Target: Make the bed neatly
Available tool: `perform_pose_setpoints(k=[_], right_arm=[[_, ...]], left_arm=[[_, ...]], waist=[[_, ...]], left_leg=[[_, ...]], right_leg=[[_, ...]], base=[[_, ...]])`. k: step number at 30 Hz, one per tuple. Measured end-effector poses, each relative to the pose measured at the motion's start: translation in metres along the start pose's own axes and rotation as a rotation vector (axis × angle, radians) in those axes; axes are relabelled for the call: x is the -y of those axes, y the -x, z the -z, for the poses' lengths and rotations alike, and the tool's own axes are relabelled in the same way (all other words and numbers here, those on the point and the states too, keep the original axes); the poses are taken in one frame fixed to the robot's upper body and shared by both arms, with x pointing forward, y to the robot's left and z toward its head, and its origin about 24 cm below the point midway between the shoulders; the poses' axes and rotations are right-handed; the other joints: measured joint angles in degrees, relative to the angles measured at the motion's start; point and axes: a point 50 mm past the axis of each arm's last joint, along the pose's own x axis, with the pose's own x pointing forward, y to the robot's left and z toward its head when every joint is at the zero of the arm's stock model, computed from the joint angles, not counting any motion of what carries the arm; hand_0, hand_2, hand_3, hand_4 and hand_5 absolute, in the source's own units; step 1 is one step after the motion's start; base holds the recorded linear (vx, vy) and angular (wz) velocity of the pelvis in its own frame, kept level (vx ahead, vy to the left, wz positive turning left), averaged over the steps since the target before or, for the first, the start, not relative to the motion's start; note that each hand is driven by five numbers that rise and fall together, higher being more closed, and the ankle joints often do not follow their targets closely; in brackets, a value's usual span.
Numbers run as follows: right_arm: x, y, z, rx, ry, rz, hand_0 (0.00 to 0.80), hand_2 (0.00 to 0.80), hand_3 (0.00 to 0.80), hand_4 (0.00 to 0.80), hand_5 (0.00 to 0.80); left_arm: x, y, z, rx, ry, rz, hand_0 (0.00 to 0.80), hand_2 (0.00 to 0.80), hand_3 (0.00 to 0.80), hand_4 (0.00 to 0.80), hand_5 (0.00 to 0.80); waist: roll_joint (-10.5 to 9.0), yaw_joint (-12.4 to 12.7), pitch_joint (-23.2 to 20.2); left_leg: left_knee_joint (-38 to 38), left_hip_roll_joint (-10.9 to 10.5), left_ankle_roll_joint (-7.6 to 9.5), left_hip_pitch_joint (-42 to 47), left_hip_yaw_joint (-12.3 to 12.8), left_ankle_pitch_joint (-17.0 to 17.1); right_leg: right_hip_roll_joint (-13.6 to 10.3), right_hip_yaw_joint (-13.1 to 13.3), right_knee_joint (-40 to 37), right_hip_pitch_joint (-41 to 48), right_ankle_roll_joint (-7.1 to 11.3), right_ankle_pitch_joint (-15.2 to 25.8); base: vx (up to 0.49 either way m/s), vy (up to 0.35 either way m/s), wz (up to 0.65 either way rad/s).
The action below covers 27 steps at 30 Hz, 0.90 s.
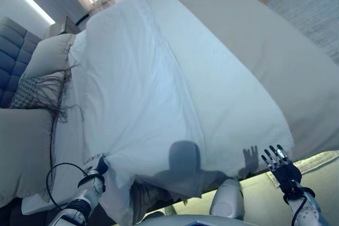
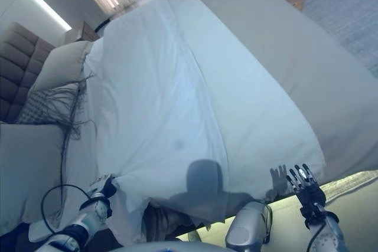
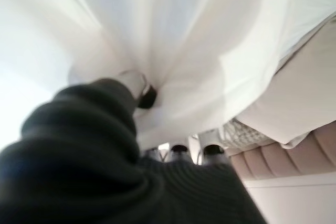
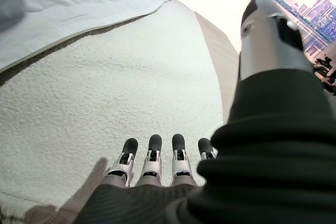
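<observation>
The white duvet (image 1: pixel 159 88) lies spread across the bed (image 1: pixel 296 83), no writing legible anywhere. The left hand (image 1: pixel 95 172) pinches its near-left corner. The right hand (image 1: pixel 279 163) hovers near-right beside the edge, fingers straight, empty.

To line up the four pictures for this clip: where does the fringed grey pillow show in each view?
Left eye view: fringed grey pillow at the left edge, between two plain pillows.
Right eye view: same spot at the left edge.
Left wrist view: a patterned corner past the left robot hand is probably it.
Right wrist view: not in it.
Shared landmark: the white duvet.
</observation>
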Motion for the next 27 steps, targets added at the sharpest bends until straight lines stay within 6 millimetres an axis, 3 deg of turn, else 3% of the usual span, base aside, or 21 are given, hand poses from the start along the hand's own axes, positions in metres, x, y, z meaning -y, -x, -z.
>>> perform_pose_setpoints(k=[6,7,13,17,23,27], right_arm=[[0.011,0.009,0.012,-0.036,-0.01,0.025,0.0,0.0,0.0,0.0,0.0],[0.011,0.01,0.014,-0.038,-0.016,0.024,0.0,0.0,0.0,0.0,0.0],[0.003,0.008,0.035,-0.062,-0.07,0.067,0.0,0.0,0.0,0.0,0.0],[-0.003,0.006,0.048,-0.094,-0.074,0.09,0.0,0.0,0.0,0.0,0.0],[-0.016,-0.002,0.058,-0.099,-0.088,0.076,0.0,0.0,0.0,0.0,0.0],[-0.028,-0.007,0.069,-0.128,-0.12,0.03,0.0,0.0,0.0,0.0,0.0]], left_arm=[[0.006,0.003,-0.003,0.028,0.015,0.029,0.8,0.8,0.8,0.8,0.8],[0.007,0.004,-0.003,0.031,0.01,0.03,0.0,0.0,0.0,0.0,0.0],[0.022,0.012,-0.007,0.037,0.005,0.032,0.0,0.0,0.0,0.0,0.0],[0.03,0.015,0.005,-0.019,0.011,0.068,0.0,0.0,0.0,0.0,0.0],[0.028,0.016,0.012,-0.076,0.192,0.059,0.0,0.0,0.0,0.0,0.0],[0.021,0.013,0.012,-0.08,0.268,0.038,0.0,0.0,0.0,0.0,0.0]], waist=[[-0.46,1.1,-1.4],[-0.53,1.1,-1.6],[-1.42,2.3,-2.8],[-1.42,3.4,-3.7],[-1.62,6.7,-3.9],[-3.82,8.8,-4.9]], left_leg=[[0.1,0.5,-0.61,1.7,-0.2,0.6],[0.1,0.6,-0.61,1.7,-0.3,0.6],[0.0,1.5,-0.56,3.0,-0.5,0.6],[0.0,1.6,-0.56,3.7,-0.5,0.6],[-0.2,2.3,-0.53,2.3,-1.4,0.6],[-0.4,2.9,-0.49,0.7,-1.6,0.6]], right_leg=[[0.3,-1.8,-1.6,3.6,0.28,-0.2],[0.3,-2.0,-1.8,3.8,0.28,-0.2],[1.2,-2.8,-2.9,6.5,0.24,-0.4],[1.1,-3.4,-3.3,7.8,0.63,-0.6],[2.2,-3.8,-2.9,7.9,0.25,-1.0],[3.1,-4.1,-2.3,6.9,-0.41,-1.3]], base=[[0.042,-0.075,0.09],[0.052,-0.111,0.05],[0.055,-0.062,0.06],[-0.025,-0.102,0.08],[-0.094,-0.177,0.21],[-0.104,-0.196,0.22]])
